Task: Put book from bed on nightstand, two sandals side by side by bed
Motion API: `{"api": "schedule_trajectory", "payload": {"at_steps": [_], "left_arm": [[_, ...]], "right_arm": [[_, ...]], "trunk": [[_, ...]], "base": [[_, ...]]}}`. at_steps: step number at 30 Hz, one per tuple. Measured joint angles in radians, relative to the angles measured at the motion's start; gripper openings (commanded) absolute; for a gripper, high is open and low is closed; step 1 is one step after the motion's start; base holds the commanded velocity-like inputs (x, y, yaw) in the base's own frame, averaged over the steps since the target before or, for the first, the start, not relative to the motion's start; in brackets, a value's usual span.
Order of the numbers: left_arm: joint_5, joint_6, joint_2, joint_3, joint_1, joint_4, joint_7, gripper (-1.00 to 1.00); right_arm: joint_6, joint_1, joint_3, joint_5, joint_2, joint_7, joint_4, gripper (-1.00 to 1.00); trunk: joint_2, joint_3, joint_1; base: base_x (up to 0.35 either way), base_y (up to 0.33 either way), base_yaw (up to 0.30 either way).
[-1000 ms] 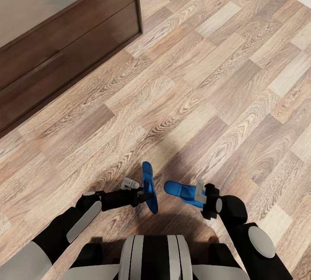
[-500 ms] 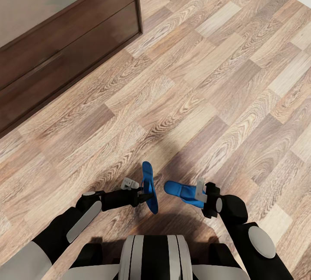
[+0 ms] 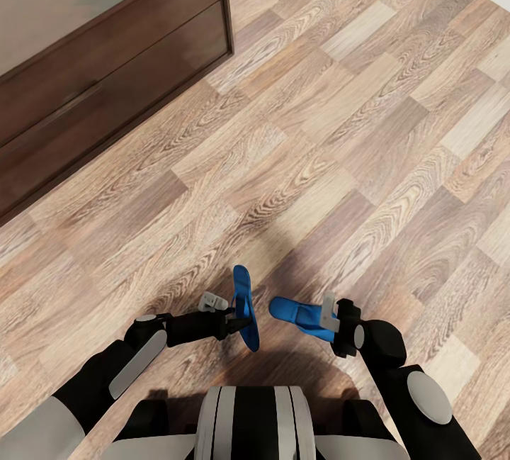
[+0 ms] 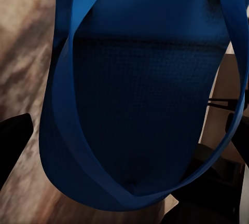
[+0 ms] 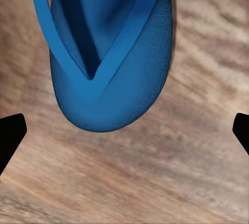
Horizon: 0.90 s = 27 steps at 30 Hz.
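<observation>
Scene: in the head view the robot looked down on a wood-plank floor (image 3: 333, 127), with a dark brown cabinet (image 3: 106, 70) with two drawer fronts at the upper left corner.
Left end effector (image 3: 239, 320): it was closed on the left sandal (image 3: 245, 306) and held it clear of the floor, turned on edge so that its narrow side faced the head camera.
Left sandal, close: in the left wrist view the blue sole (image 4: 140, 110) and its strap loop sat right up against the camera, with one dark fingertip (image 4: 13, 141) at its side.
Right end effector (image 3: 327, 325): it was open over one end of the right sandal (image 3: 297, 316), and the sandal stuck out toward the left arm, lying nearly flat.
Right sandal, close: in the right wrist view the rounded end of the blue sandal (image 5: 111, 73) with its V strap lay on the planks, between two dark fingertips (image 5: 10, 136) at the picture's edges.
Pair: the two sandals were near each other with a gap between them, just ahead of the robot's trunk (image 3: 255, 421).
</observation>
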Motion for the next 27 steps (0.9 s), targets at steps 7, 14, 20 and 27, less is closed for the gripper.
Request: {"api": "schedule_trajectory", "payload": {"at_steps": [7, 14, 20, 27], "left_arm": [[0.000, 0.000, 0.000, 0.000, 0.000, 0.000, 0.000, -1.00], [0.000, 0.000, 0.000, 0.000, 0.000, 0.000, 0.000, -1.00], [0.000, 0.000, 0.000, 0.000, 0.000, 0.001, 0.001, -1.00], [0.000, 0.000, 0.000, 0.000, 0.000, 0.002, 0.001, -1.00]], "right_arm": [[0.000, -0.046, 0.000, 0.001, 0.006, 0.001, 0.000, 1.00], [0.001, -0.076, 0.001, 0.003, 0.010, 0.002, 0.000, 1.00], [0.001, -0.077, 0.002, 0.005, 0.011, 0.003, 0.001, 1.00], [0.001, -0.077, 0.003, 0.005, 0.011, 0.003, 0.002, 1.00]], "trunk": [[0.000, 0.000, 0.000], [-0.002, 0.000, 0.003], [-0.002, 0.000, 0.003], [-0.002, 0.000, 0.003]], "base": [[0.000, 0.000, 0.000], [0.000, 0.000, 0.000], [0.000, 0.000, 0.000], [0.000, 0.000, 0.000]]}}
